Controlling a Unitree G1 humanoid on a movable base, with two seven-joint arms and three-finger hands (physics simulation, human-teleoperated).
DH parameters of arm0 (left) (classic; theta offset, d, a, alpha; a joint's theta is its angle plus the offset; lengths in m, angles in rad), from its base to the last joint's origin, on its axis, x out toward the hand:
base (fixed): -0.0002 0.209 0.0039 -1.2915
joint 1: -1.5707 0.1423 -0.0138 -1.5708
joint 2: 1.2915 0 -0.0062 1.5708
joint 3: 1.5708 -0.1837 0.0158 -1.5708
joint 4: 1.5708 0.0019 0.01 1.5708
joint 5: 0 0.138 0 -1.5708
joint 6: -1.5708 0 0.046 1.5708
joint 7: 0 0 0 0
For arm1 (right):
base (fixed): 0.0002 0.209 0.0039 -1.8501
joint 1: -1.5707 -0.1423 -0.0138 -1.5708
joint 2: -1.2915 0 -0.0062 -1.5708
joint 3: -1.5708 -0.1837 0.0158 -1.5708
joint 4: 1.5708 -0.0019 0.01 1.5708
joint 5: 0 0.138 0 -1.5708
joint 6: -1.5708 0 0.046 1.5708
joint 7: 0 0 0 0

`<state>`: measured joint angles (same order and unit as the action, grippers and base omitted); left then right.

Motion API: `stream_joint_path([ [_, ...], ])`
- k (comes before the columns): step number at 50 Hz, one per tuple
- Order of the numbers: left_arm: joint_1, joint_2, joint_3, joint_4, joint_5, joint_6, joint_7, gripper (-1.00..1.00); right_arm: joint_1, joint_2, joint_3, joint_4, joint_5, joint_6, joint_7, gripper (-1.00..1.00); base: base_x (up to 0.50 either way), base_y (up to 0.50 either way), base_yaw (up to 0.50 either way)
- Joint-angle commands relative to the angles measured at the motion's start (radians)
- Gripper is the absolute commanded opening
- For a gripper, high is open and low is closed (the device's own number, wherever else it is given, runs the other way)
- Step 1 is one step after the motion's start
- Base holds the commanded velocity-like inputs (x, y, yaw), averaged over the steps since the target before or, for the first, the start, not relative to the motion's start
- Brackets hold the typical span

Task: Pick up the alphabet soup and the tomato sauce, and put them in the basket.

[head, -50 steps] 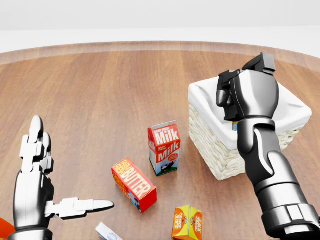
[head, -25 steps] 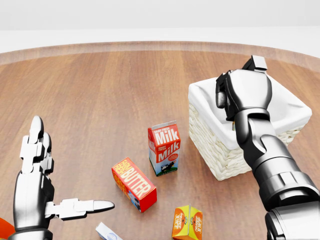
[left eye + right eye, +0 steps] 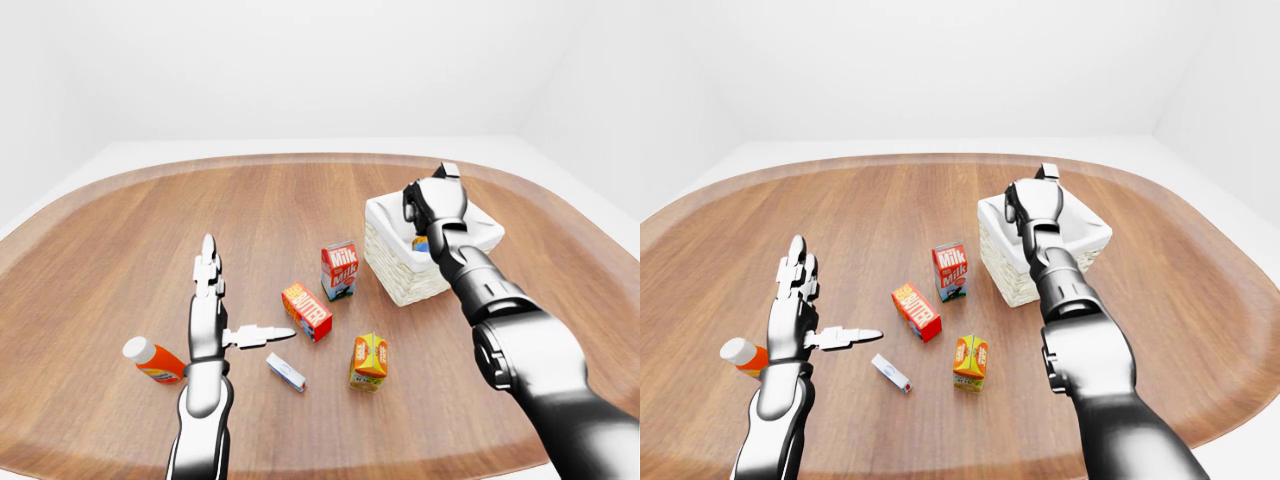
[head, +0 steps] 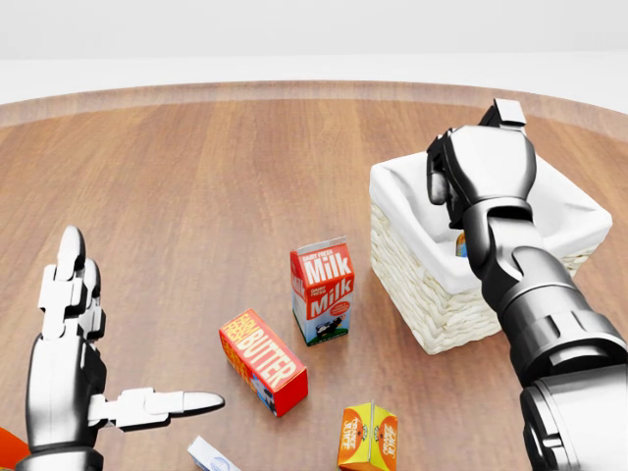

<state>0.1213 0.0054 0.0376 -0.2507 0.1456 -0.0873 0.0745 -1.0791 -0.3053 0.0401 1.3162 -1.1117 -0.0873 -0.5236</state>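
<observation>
One can shows inside the basket, beneath your right hand, whose fingers' spread you cannot tell. Your left hand is splayed, empty. Cans are likely rigid, smooth; grip their sides.

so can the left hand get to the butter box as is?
Probably yes. The left hand is open, its outstretched finger points toward the butter box, and only bare table lies between them.
</observation>
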Motion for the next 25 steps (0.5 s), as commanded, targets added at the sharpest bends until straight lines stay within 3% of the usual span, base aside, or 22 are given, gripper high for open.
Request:
stream_joint_path([
  [1, -0.005, 0.001, 0.005, 0.000, -0.004, 0.000, 0.001, 1.00, -0.025, -0.003, -0.004, 0.006, 0.006, 0.000, 0.000, -1.00, 0.00, 0.00, 0.00],
  [25, 0.001, 0.000, 0.003, 0.003, -0.004, 0.000, 0.000, 1.00, -0.012, -0.003, -0.018, 0.037, -0.021, 0.000, 0.000, -1.00, 0.00, 0.00, 0.00],
])
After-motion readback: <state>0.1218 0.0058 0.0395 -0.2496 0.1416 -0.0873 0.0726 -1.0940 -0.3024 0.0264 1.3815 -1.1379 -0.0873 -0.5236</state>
